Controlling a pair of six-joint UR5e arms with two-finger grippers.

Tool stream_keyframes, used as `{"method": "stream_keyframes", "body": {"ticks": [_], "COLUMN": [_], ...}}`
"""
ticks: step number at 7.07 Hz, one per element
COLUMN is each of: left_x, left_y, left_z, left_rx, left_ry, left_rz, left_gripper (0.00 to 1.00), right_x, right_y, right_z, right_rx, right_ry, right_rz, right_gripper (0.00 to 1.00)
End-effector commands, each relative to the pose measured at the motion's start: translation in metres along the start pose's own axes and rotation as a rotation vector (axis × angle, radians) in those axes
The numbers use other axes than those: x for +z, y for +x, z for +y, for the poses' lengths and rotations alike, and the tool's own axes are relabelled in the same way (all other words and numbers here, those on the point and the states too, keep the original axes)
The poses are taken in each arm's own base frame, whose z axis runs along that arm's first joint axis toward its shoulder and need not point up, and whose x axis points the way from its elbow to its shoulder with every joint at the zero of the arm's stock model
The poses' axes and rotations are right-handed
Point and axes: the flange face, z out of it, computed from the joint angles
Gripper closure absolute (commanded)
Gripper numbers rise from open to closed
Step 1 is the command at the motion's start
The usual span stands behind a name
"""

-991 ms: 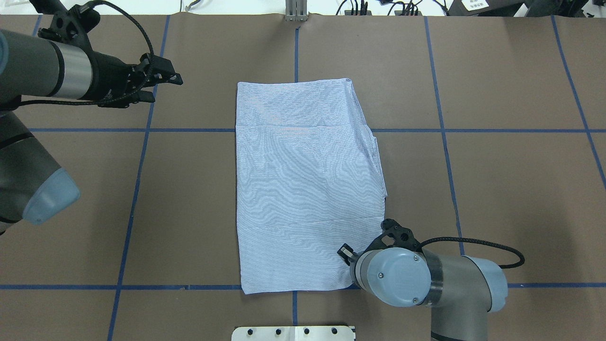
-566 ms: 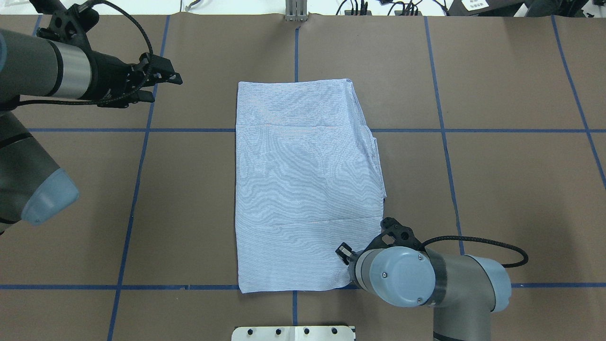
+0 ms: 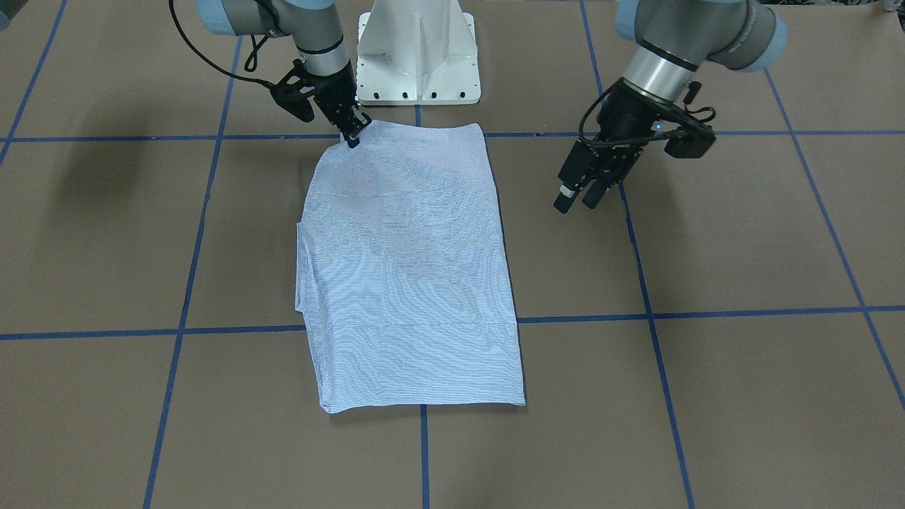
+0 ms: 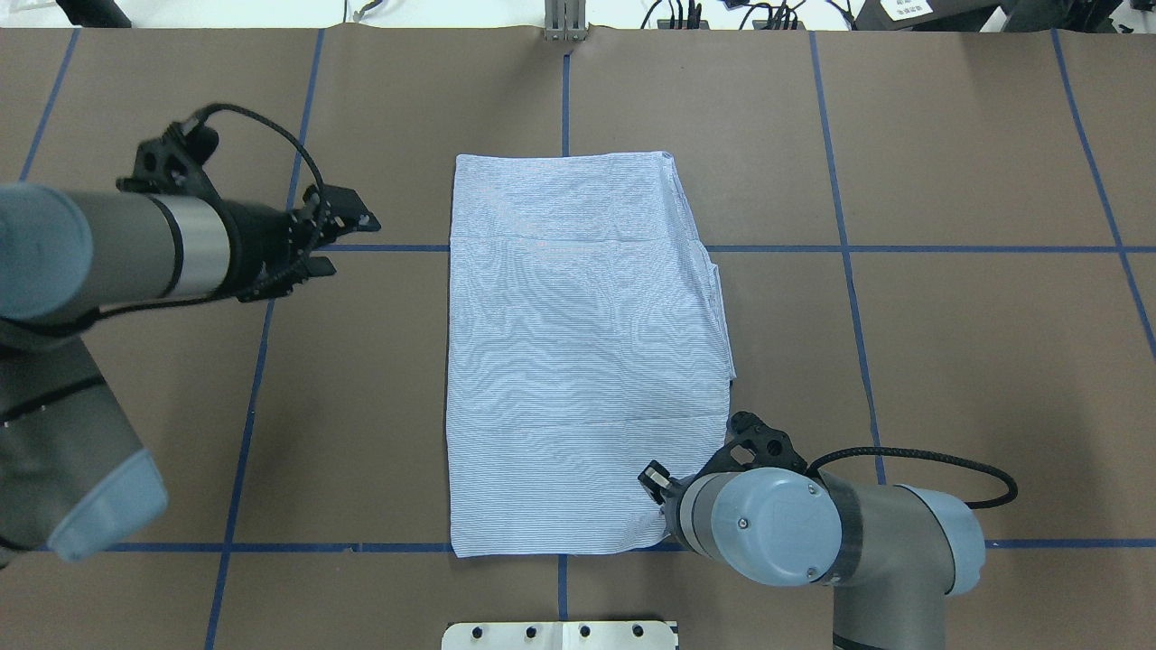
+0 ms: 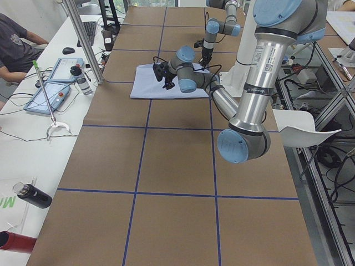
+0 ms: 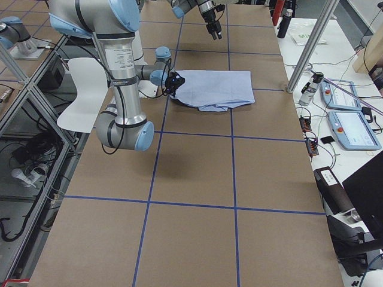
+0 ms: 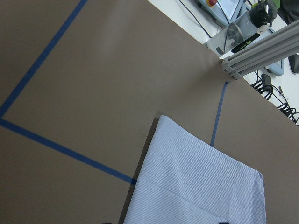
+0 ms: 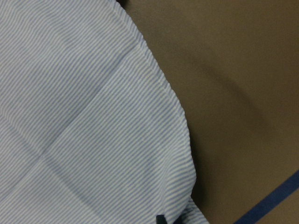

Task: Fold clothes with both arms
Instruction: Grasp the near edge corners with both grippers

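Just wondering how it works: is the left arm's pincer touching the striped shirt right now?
Apart. The overhead view shows the left pincer open, with a clear strip of bare table between it and the shirt.

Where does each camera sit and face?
Front-facing: across the table, facing the white base; left pincer, right pincer.
Overhead: behind robot, looking down on shirt; left arm, right arm.
Exterior left: left end; left arm nearest.
Exterior right: right end; right arm nearest.
Left wrist: shirt's far corner.
Right wrist: shirt edge, close.
Shared: all show the shirt.
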Motion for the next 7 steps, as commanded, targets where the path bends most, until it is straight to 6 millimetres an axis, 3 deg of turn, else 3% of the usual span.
{"method": "stream_keyframes", "body": {"ticks": [1,4,7], "left_x": [0.022,0.037,0.046], "left_y": [-0.043,-0.073,-0.078], "left_z": [0.093,0.185,0.253], "left_rx": [-0.059,-0.021,0.016], "left_ry": [-0.015,-0.084,-0.157], "left_rz": [-0.055,-0.167,-0.225], "left_gripper": [0.21,0.21,0.25], "right_x": [0.004,0.003,0.004], "right_y": [0.007,0.007,0.008], "right_z": [-0.004,-0.004,-0.005], "right_rx": [-0.004,-0.005,-0.005], "right_ry": [0.009,0.008,0.009], "right_rz": [0.013,0.012,0.013], "right_gripper": [1.00,1.00,1.00]}}
